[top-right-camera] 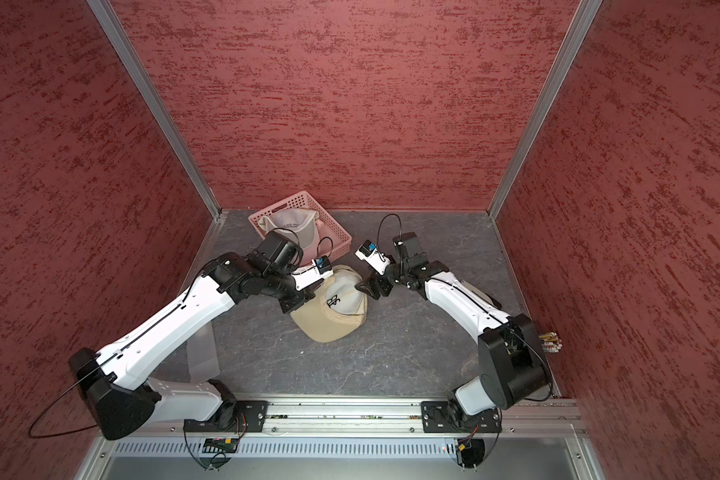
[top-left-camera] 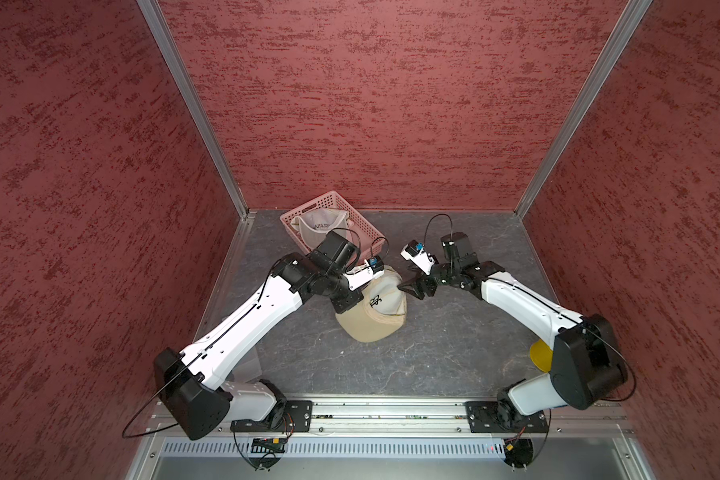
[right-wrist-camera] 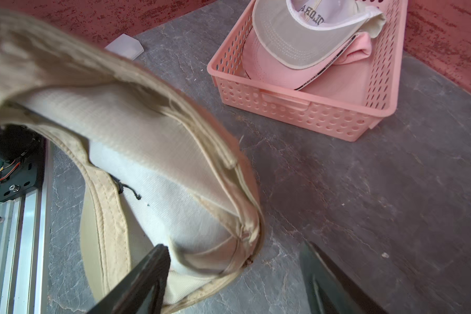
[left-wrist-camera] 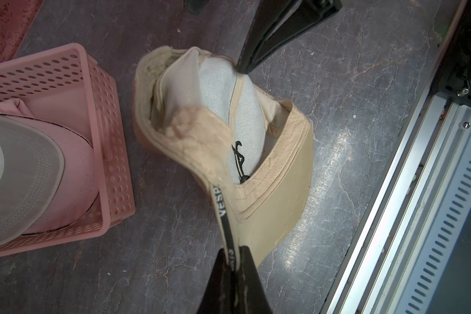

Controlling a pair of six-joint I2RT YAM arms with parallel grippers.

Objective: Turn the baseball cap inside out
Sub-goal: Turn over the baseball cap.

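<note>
Pinched flat in the left claw point(left-wrist-camera: 231, 257), whose black fingers are closed hard together on it, is the black lettered band at the rim of the tan cotton baseball cap point(left-wrist-camera: 256, 114). The cap hangs above the grey stone-patterned tabletop point(top-left-camera: 433, 357) directly in front of this claw, between it and the right claw point(right-wrist-camera: 234, 246). That right claw has its jaws wide apart and grips nothing: one finger rests against the white lining at the crown, and its partner hangs over bare surface beside the cap. White lining bearing the reverse of a black embroidered mark sits sunk inside the tan rim, so the crown looks not yet turned through. I judge the cap light and limp in the crown, cloth that creases rather than springs, neither slippery nor fragile, while the brim looks stiff and unlikely to fold. The best hold is the stitched rim band, where the layers are thick, with the crown pushed at its seamed top. The tabletop shows a sheen, so an unpinned cap would likely slide. Just beyond the left claw sits a pink perforated plastic basket point(left-wrist-camera: 112, 152) holding a grey-brimmed white cap point(left-wrist-camera: 25, 168) over a pink cap point(left-wrist-camera: 79, 163), near enough to snag. Farther out, red textured walls point(top-left-camera: 391, 104) close three sides, and an aluminium rail point(top-left-camera: 391, 409) carries both arms.
</note>
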